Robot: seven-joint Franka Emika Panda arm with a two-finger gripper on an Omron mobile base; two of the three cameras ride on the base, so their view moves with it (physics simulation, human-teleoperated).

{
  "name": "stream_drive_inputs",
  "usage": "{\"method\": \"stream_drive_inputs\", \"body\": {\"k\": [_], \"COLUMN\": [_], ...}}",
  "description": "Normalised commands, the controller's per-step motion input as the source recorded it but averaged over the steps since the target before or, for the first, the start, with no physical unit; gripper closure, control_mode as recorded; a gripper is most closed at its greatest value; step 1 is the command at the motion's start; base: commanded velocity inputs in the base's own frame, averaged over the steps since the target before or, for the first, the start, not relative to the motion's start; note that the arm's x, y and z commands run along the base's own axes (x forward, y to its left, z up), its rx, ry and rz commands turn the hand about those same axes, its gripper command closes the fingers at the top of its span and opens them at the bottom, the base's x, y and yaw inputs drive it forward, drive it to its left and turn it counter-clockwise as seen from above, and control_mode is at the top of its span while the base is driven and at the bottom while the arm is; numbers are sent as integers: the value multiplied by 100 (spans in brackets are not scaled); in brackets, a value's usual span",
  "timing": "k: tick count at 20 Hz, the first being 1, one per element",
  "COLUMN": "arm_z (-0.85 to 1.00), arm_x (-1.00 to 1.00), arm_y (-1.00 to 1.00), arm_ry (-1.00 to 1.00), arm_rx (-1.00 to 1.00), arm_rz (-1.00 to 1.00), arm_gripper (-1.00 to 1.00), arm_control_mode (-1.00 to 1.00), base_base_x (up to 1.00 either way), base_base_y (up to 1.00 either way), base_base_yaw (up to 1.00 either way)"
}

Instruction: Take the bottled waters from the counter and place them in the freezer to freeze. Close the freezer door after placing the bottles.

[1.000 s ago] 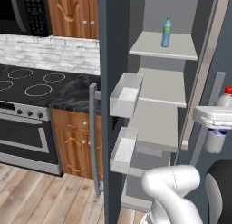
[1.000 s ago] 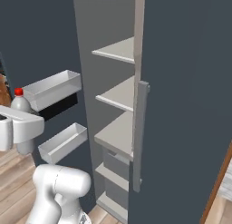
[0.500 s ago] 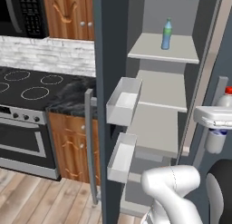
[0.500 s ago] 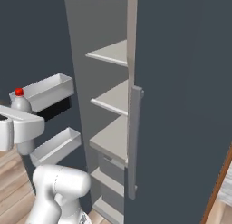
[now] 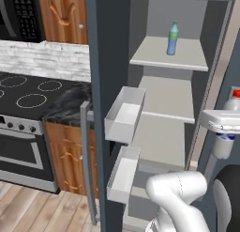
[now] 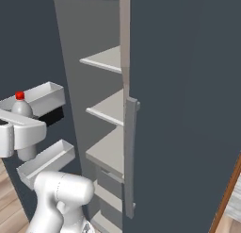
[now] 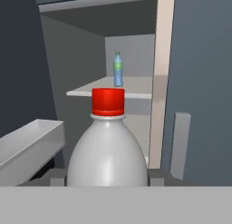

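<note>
Open freezer (image 5: 168, 109), green-capped bottle (image 5: 172, 38) on top shelf, gripper (image 7: 108, 180) clamped on red-capped bottle (image 7: 108, 148)

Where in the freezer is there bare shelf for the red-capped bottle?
The top shelf is free in front of and beside the green-capped bottle. The second shelf and third shelf below it are bare. The left side is tight, where the door bins jut in. The red-capped bottle is in the jaws.
</note>
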Motion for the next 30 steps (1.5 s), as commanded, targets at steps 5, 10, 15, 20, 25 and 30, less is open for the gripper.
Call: {"method": "stream_drive_inputs", "body": {"k": [5,10,15,20,25,30], "arm_z": [0,0,0,0,0,3], "arm_x": [0,0,0,0,12,13], "arm_y": [0,0,0,0,0,1], "arm_ry": [0,0,0,0,-4,-11], "arm_rx": [0,0,0,0,0,0], "arm_rz": [0,0,0,0,0,-5], "arm_gripper": [100,100,100,100,100,100], "arm_control_mode": [100,100,100,100,-100,-100], "base_base_x": [30,20,18,13,2,0], "base_base_y": [0,1,0,2,0,0], "base_base_yaw": [0,0,0,0,0,0]}}
